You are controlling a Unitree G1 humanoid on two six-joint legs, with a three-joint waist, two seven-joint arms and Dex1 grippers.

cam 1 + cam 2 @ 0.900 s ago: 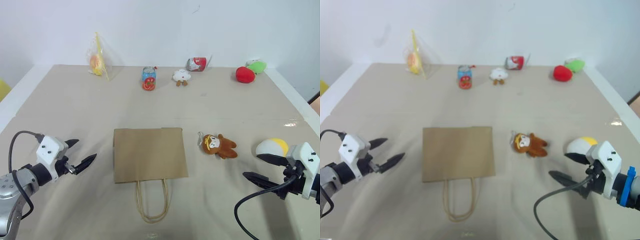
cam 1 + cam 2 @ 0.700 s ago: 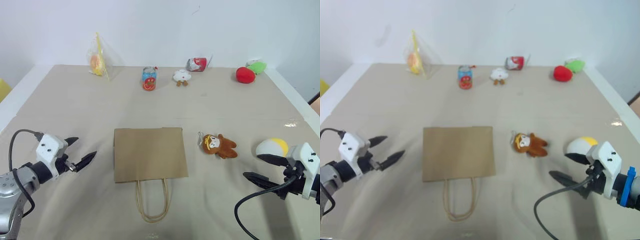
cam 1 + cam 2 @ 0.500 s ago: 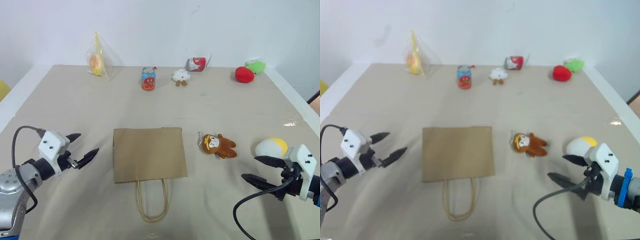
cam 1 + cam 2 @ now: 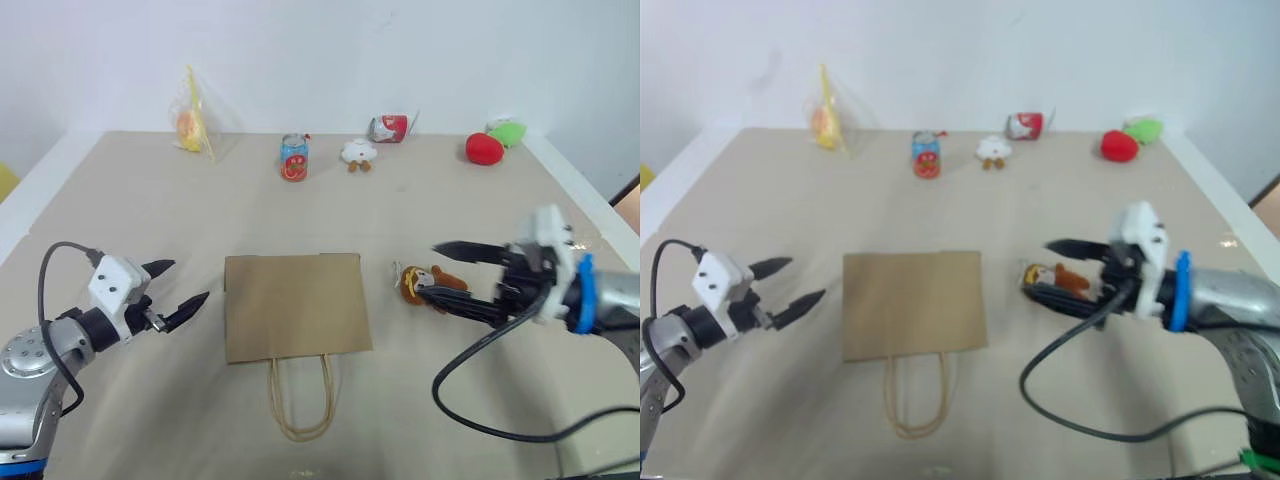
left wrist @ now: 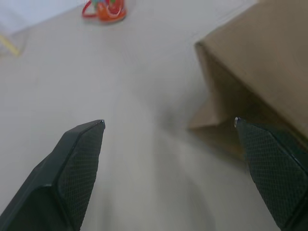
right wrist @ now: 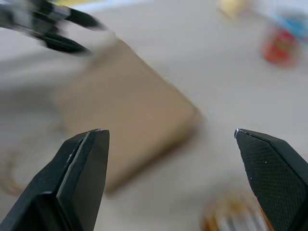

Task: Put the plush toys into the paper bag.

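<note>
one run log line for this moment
left gripper: open, beside paper bag | right gripper: open, at monkey plush | bag: flat

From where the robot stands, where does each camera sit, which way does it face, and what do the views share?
Left and right eye views: on the head, looking forward and down at the table, bag and monkey; both arms show.
Left wrist view: looks along the open left gripper at the bag's corner and a can.
Right wrist view: looks along the open right gripper over the monkey at the bag.
All share the bag.
</note>
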